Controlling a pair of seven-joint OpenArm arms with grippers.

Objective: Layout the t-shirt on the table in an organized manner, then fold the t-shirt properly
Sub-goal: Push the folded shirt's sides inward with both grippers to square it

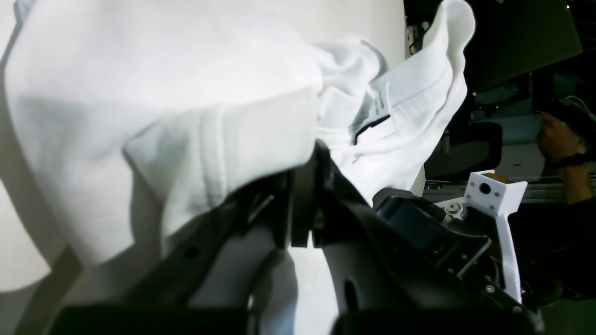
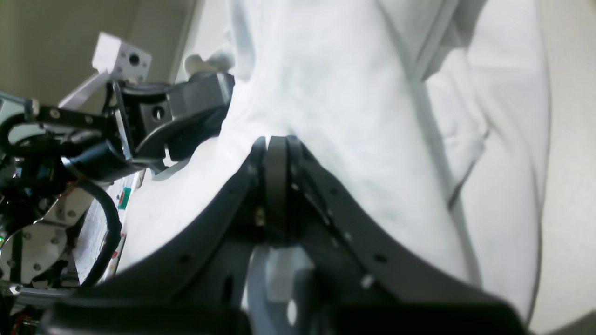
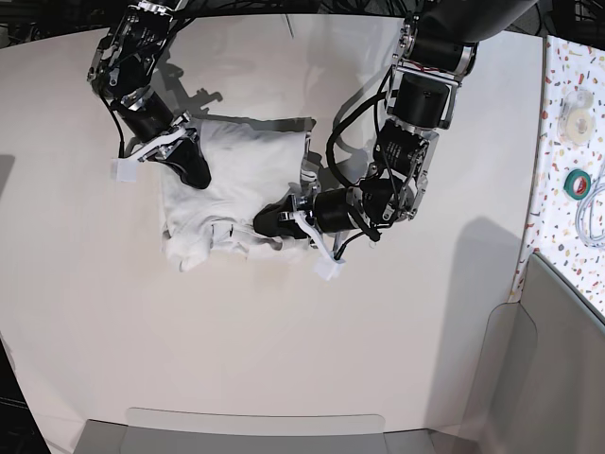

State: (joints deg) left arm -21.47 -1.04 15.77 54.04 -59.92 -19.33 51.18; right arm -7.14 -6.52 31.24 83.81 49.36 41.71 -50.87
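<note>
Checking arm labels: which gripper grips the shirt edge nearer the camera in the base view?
The left gripper, pinching the t-shirt; the right gripper grips farther back.

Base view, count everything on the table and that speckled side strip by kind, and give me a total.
T-shirt: 1, on the table
Robot tools: 2, left tool and right tool, both shut on the t-shirt
Tape rolls on the speckled strip: 2, pale roll, green roll
Total: 5

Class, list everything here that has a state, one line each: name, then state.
t-shirt: bunched and partly folded on the table, gripped by both grippers
left gripper: shut on the t-shirt
right gripper: shut on the t-shirt
table: bears the t-shirt
</note>
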